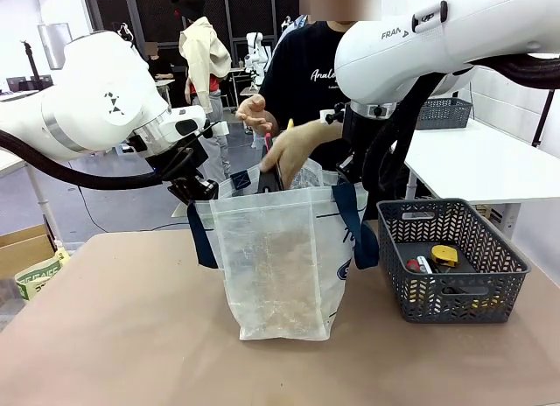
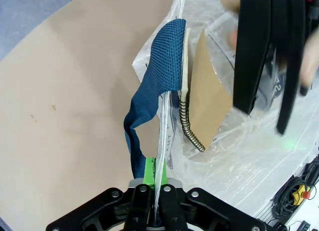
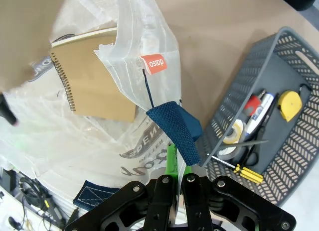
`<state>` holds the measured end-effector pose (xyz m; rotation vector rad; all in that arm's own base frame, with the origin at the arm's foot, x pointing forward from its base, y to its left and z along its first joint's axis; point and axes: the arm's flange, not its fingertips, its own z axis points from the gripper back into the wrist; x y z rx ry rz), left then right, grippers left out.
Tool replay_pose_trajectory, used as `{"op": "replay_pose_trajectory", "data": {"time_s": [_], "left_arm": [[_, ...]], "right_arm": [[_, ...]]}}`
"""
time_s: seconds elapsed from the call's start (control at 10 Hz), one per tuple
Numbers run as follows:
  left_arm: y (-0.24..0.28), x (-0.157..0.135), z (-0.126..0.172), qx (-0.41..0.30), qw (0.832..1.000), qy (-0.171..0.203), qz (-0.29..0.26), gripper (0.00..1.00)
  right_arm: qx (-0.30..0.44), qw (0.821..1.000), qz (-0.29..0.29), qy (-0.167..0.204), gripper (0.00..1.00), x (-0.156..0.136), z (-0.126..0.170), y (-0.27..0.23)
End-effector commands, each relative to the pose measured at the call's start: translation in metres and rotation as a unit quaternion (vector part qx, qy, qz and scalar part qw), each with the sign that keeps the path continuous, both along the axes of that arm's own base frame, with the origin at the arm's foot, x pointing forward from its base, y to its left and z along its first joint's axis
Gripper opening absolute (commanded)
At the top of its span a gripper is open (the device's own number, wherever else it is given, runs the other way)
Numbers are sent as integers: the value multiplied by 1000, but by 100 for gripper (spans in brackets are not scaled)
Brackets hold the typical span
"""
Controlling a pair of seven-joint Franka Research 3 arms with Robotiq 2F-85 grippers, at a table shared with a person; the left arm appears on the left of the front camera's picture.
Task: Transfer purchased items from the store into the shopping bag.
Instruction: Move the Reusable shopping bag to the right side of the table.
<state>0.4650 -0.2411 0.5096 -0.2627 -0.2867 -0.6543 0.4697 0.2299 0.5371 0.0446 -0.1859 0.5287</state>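
1. Bare tan table [image 1: 114, 336] along the near edge.
2. At the table's middle, set back from the near edge: shopping bag [image 1: 280, 266], upright, translucent whitish, mouth pulled wide. Navy strap handle [image 1: 199, 240] hanging in a loop down its left side, another down its right.
3. Just beside the bag, toward the table's right edge: dark grey lattice basket [image 1: 455, 297], apart from the bag. On its floor a yellow tape measure [image 1: 444, 255] with smaller tools next to it. From the right wrist, same basket [image 3: 227, 116], tape measure [image 3: 290, 102] and a yellow-handled screwdriver [image 3: 249, 173].
4. At the bag's left rim: left gripper [image 1: 194, 189], closed. From its wrist, left gripper [image 2: 153, 169] pinching the thin plastic sheet of the bag [image 2: 249, 161] between green pads, strap [image 2: 164, 57] running up beside it.
5. At the bag's right rim: right gripper [image 1: 350, 174], closed. From its wrist, right gripper [image 3: 177, 161] clamped on the bag [image 3: 75, 141] where the strap [image 3: 177, 129] meets the rim. Red tag [image 3: 154, 63] on the plastic above.
6. Inside the bag: brown spiral-bound notebook [image 2: 209, 99], leaning on the bag wall; seen again from the right wrist [image 3: 94, 76].
7. Over the bag's mouth, at the far side: person's hand [image 1: 293, 148] holding a black item [image 1: 271, 174] partly inside the opening; the item blurred in the left wrist view [image 2: 254, 52]. Other hand [image 1: 254, 113] raised behind.
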Motion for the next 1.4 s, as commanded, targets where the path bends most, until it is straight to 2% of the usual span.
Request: {"op": "replay_pose_trajectory", "data": {"time_s": [0.0,1.3], "left_arm": [[1,-1,0,-1,1000,0,5,0],[1,-1,0,-1,1000,0,5,0]], "right_arm": [[0,1000,0,-1,0,0,0,-1],[0,1000,0,-1,0,0,0,-1]]}}
